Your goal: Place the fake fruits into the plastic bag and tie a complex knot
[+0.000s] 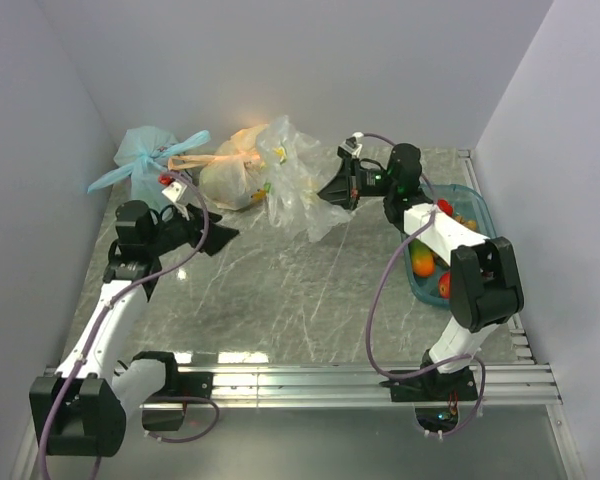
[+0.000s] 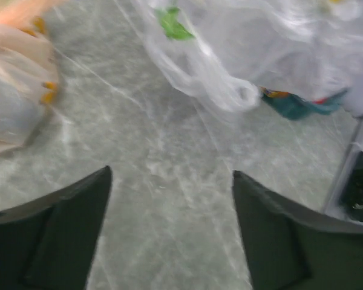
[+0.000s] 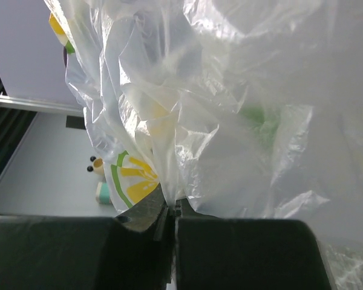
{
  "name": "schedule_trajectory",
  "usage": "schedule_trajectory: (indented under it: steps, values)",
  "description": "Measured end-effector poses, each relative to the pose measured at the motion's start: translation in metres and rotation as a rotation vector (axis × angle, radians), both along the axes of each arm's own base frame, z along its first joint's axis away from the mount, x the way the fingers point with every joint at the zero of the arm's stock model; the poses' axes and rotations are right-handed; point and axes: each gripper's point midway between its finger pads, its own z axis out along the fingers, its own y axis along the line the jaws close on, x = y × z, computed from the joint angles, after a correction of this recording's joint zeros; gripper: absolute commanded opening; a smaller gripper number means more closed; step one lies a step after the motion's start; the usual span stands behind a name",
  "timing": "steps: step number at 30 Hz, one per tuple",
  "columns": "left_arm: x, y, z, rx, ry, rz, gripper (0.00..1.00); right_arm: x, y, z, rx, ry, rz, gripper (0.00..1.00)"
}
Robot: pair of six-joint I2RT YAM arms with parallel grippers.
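Observation:
The clear plastic bag (image 1: 292, 190) stands crumpled at the back middle of the table. My right gripper (image 1: 332, 190) is shut on a bunched fold of it (image 3: 169, 181), just beside a printed lemon slice (image 3: 133, 181). Faint yellow and green shapes (image 3: 254, 118) show through the film. No knot on this bag is in view. My left gripper (image 1: 218, 236) is open over bare table, left of the bag and apart from it. Its fingers (image 2: 78, 229) stand wide with nothing between them. An orange fruit (image 1: 424, 263) and a red fruit (image 1: 446, 285) lie in a teal bin (image 1: 477, 207) at the right.
A tied light blue bag (image 1: 145, 155) and a tied orange-yellow bag (image 1: 230, 170) sit at the back left, close to the clear bag. Walls close in the left, back and right. A metal rail (image 1: 360, 380) runs along the near edge.

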Motion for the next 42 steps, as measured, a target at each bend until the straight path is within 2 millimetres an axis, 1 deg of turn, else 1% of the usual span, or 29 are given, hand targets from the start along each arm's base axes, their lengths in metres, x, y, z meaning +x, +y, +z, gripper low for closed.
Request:
schedule_trajectory:
  steps: [1, 4, 6, 8, 9, 10, 12, 14, 15, 16, 18, 19, 20, 21, 22, 24, 25, 28, 29, 30, 31, 34, 35, 36, 37, 38, 39, 41, 42]
  values:
    - [-0.005, -0.001, 0.001, -0.014, 0.018, -0.014, 0.99, 0.002, -0.002, -0.001, -0.002, -0.002, -0.009, 0.0]
    - [-0.015, -0.015, 0.001, -0.066, 0.086, -0.05, 0.99, 0.005, -0.004, -0.003, -0.001, -0.012, -0.019, 0.0]
    - [-0.021, -0.032, 0.001, -0.088, 0.116, -0.083, 0.99, 0.005, -0.003, -0.006, 0.002, -0.008, -0.016, 0.0]
    - [-0.021, -0.049, -0.001, -0.103, 0.154, -0.108, 0.99, 0.005, -0.001, -0.008, 0.003, 0.002, -0.011, 0.0]
    - [-0.02, -0.057, -0.002, -0.11, 0.175, -0.116, 0.99, 0.005, 0.0, -0.009, 0.003, 0.006, -0.009, 0.0]
    - [-0.014, -0.065, -0.007, -0.121, 0.22, -0.117, 0.99, 0.005, 0.001, -0.009, 0.003, 0.009, -0.006, 0.0]
    - [-0.001, -0.072, -0.015, -0.138, 0.277, -0.097, 0.99, 0.003, 0.004, -0.01, 0.003, 0.012, 0.001, 0.0]
    - [0.016, -0.077, -0.028, -0.155, 0.355, -0.054, 0.92, -0.001, 0.008, -0.011, 0.001, 0.013, 0.014, 0.0]
    - [0.024, -0.078, -0.034, -0.163, 0.39, -0.033, 0.79, -0.004, 0.011, -0.012, 0.0, 0.015, 0.024, 0.0]
    - [0.031, -0.08, -0.04, -0.172, 0.424, -0.015, 0.7, -0.006, 0.013, -0.012, -0.002, 0.016, 0.03, 0.0]
    - [0.039, -0.082, -0.05, -0.185, 0.481, 0.006, 0.48, -0.009, 0.016, -0.015, -0.008, 0.018, 0.04, 0.0]
    - [0.04, -0.082, -0.055, -0.188, 0.501, 0.013, 0.17, -0.01, 0.017, -0.016, -0.01, 0.02, 0.046, 0.0]
    - [0.041, -0.081, -0.057, -0.19, 0.518, 0.022, 0.05, -0.011, 0.017, -0.017, -0.013, 0.024, 0.049, 0.0]
    - [0.041, -0.078, -0.06, -0.185, 0.521, 0.028, 0.0, -0.011, 0.017, -0.017, -0.014, 0.026, 0.049, 0.0]
    - [0.042, -0.074, -0.059, -0.184, 0.518, 0.036, 0.0, -0.01, 0.016, -0.017, -0.015, 0.028, 0.047, 0.0]
    - [0.045, -0.053, -0.059, -0.173, 0.507, 0.074, 0.01, -0.007, 0.012, -0.017, -0.015, 0.03, 0.036, 0.0]
    - [0.047, -0.037, -0.06, -0.164, 0.501, 0.105, 0.0, -0.004, 0.009, -0.016, -0.015, 0.029, 0.027, 0.0]
    - [0.052, 0.032, -0.066, -0.107, 0.471, 0.247, 0.0, 0.01, -0.006, -0.013, -0.011, 0.024, -0.024, 0.0]
    - [0.052, 0.05, -0.069, -0.087, 0.469, 0.287, 0.0, 0.015, -0.012, -0.012, -0.01, 0.022, -0.04, 0.0]
    - [0.05, 0.074, -0.073, -0.056, 0.461, 0.331, 0.0, 0.02, -0.018, -0.011, -0.01, 0.021, -0.063, 0.0]
    - [0.046, 0.093, -0.079, -0.026, 0.463, 0.364, 0.0, 0.025, -0.025, -0.011, -0.009, 0.024, -0.082, 0.0]
    - [0.031, 0.132, -0.101, 0.041, 0.512, 0.415, 0.01, 0.034, -0.036, -0.011, -0.008, 0.03, -0.116, 0.0]
    - [0.029, 0.136, -0.106, 0.048, 0.524, 0.418, 0.01, 0.035, -0.038, -0.011, -0.008, 0.031, -0.123, 0.0]
    - [0.026, 0.14, -0.111, 0.055, 0.546, 0.414, 0.11, 0.036, -0.04, -0.011, -0.009, 0.03, -0.127, 0.0]
    - [0.025, 0.141, -0.113, 0.059, 0.555, 0.403, 0.24, 0.036, -0.04, -0.011, -0.009, 0.03, -0.128, 0.0]
    - [0.025, 0.14, -0.114, 0.06, 0.557, 0.38, 0.4, 0.036, -0.039, -0.012, -0.01, 0.031, -0.126, 0.0]
    - [0.025, 0.137, -0.112, 0.053, 0.554, 0.361, 0.63, 0.035, -0.038, -0.012, -0.011, 0.03, -0.121, 0.0]
    - [0.027, 0.131, -0.101, 0.033, 0.53, 0.32, 0.73, 0.031, -0.033, -0.014, -0.013, 0.028, -0.109, 0.0]
    - [0.029, 0.128, -0.091, 0.022, 0.502, 0.299, 0.79, 0.029, -0.031, -0.016, -0.015, 0.03, -0.103, 0.0]
